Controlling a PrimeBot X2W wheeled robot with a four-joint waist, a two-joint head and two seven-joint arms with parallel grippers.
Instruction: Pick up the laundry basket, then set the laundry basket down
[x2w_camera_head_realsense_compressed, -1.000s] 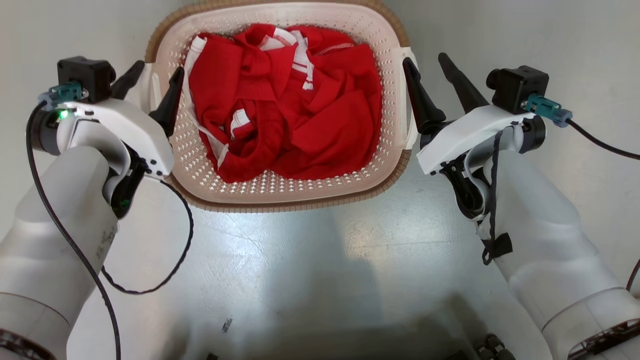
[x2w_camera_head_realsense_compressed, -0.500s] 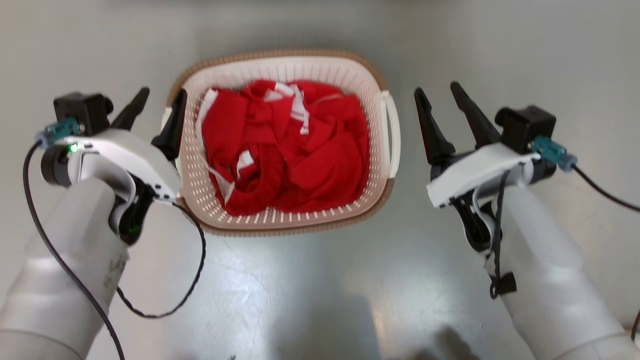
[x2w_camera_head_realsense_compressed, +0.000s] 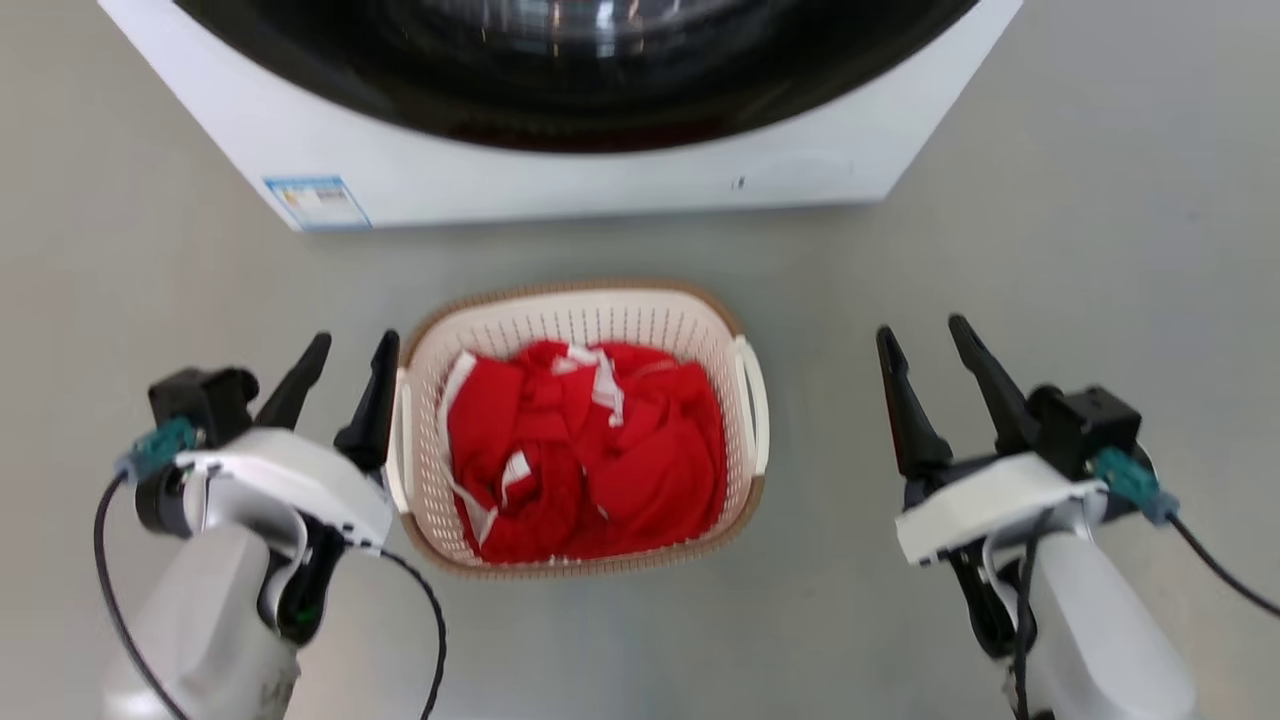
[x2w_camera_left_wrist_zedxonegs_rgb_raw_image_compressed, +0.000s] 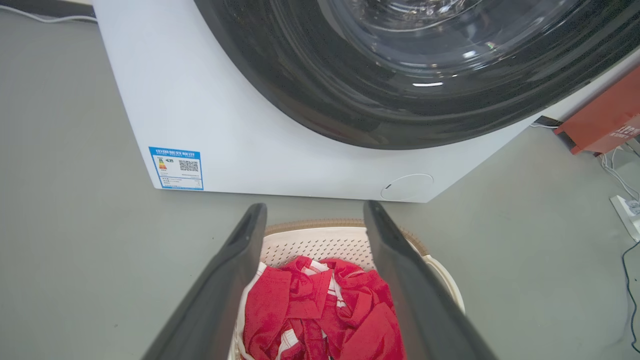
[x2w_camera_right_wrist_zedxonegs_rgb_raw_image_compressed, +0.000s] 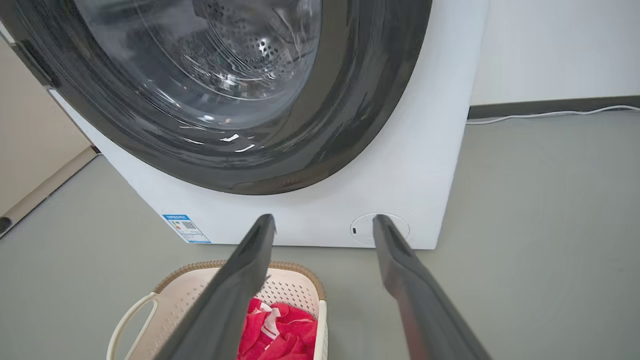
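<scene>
The cream-white perforated laundry basket (x2w_camera_head_realsense_compressed: 570, 325) with its brown rim stands on the grey floor in the head view's middle, holding red clothes (x2w_camera_head_realsense_compressed: 585, 455). My left gripper (x2w_camera_head_realsense_compressed: 350, 350) is open, raised beside the basket's left side, holding nothing. My right gripper (x2w_camera_head_realsense_compressed: 925, 335) is open too, well off to the right of the basket's white handle (x2w_camera_head_realsense_compressed: 755, 400). The left wrist view looks down on the basket (x2w_camera_left_wrist_zedxonegs_rgb_raw_image_compressed: 320, 240) between my fingers. In the right wrist view the basket (x2w_camera_right_wrist_zedxonegs_rgb_raw_image_compressed: 180, 295) lies low at the left.
A white washing machine (x2w_camera_head_realsense_compressed: 560, 170) with a large dark round door (x2w_camera_right_wrist_zedxonegs_rgb_raw_image_compressed: 215, 90) stands just behind the basket. Bare grey floor (x2w_camera_head_realsense_compressed: 1080, 230) lies on both sides. A red box (x2w_camera_left_wrist_zedxonegs_rgb_raw_image_compressed: 605, 115) and cables (x2w_camera_left_wrist_zedxonegs_rgb_raw_image_compressed: 625, 200) sit to the machine's right.
Both grippers have risen. The camera has lifted too, so the basket looks smaller and lower and the washing machine has come into view.
</scene>
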